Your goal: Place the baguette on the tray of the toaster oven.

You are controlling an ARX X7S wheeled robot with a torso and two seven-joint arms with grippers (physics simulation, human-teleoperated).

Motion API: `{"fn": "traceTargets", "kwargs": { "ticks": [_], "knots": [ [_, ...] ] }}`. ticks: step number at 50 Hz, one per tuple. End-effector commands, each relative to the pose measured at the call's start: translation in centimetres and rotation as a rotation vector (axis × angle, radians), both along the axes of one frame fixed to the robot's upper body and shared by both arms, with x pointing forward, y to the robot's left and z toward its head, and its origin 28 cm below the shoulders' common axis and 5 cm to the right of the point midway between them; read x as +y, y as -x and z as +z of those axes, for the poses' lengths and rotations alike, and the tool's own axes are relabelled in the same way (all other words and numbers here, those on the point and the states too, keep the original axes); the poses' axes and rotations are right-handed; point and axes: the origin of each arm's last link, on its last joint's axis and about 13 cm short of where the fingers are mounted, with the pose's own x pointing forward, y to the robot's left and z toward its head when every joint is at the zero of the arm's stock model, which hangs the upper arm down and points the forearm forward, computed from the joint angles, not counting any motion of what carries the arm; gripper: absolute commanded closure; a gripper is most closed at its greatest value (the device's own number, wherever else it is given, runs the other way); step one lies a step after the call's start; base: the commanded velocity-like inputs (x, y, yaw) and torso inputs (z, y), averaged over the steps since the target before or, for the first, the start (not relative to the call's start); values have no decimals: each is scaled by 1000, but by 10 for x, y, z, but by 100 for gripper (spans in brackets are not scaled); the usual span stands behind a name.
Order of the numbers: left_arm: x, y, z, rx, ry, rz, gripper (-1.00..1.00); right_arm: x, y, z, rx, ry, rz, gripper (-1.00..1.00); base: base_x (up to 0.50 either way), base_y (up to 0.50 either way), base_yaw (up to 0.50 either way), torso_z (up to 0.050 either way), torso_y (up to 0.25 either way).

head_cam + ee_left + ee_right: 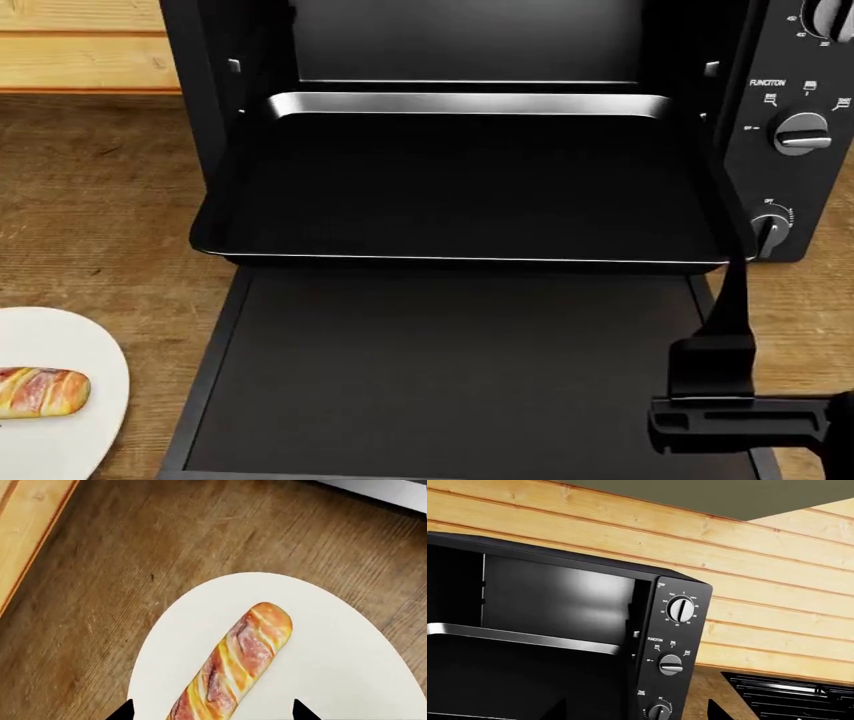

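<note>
Head view, item list. Toaster oven [781, 60]: black box on a wooden counter [94, 200], door [454, 380] folded down flat toward the camera, knobs [801, 133] in a column on its right panel. Tray [454, 190]: shallow black pan with a shiny rim, pulled partway out over the open door, nothing on it. Right pincer [727, 300]: a dark arm rises from the lower right corner, one thin finger reaching up to just beside the tray's near right corner and the lowest knob; whether its fingers are spread or closed cannot be told from this angle. Baguette [43, 392]: lying flat on a white plate [80, 440] at the far left edge, well apart from the right pincer and from the tray.

Left wrist view, item list. Left pincer [213, 712]: only two black fingertips [301, 712] show at the frame edge, set wide apart, so it stands open and grips nothing. Baguette [233, 662]: golden with reddish slashes, lying between the two fingertips and running away from them, touching neither. Plate [347, 660]: white, round, under the loaf. Counter [133, 555]: brown wood grain around the plate.

Right wrist view, item list. Toaster oven [677, 645] just ahead of the right pincer, tray rim [527, 637] visible inside the opening; ribbed black cooktop [787, 695] beyond, against a wooden plank wall [760, 580].
</note>
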Motion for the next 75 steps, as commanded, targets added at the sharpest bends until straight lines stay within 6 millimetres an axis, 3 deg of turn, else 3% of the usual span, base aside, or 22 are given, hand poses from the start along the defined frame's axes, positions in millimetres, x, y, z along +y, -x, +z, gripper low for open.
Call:
{"fn": "traceTargets", "kwargs": {
  "ticks": [1, 12, 26, 39, 40, 54, 69, 75],
  "knots": [
    [2, -16, -4, 58, -45, -18, -100, 1, 0, 2, 4, 13, 3, -100, 0, 0, 0, 0, 0],
    [1, -32, -7, 78, -59, -6, -100, 1, 1, 1, 10, 14, 1, -100, 0, 0, 0, 0, 0],
    [-2, -47, -26, 119, -66, 0, -100, -1, 5, -1, 15, 11, -5, -100, 0, 0, 0, 0, 0],
    [-8, -42, -28, 163, -70, -16, -100, -2, 6, -1, 12, 8, -9, -100, 0, 0, 0, 0, 0],
    [-7, -41, -27, 163, -69, -17, 100, -2, 6, -1, 12, 8, -7, -100, 0, 0, 0, 0, 0],
    [-12, -33, -11, 137, -75, -52, 100, -3, 8, 2, 3, 5, -10, -100, 0, 0, 0, 0, 0],
    [-16, -16, 27, 43, -105, -65, 100, -3, 8, 1, -1, -2, -7, -100, 0, 0, 0, 0, 0],
    [-18, -10, 51, -33, -105, -93, 100, -3, 9, 1, 1, -2, -5, -100, 0, 0, 0, 0, 0]
  ]
}}
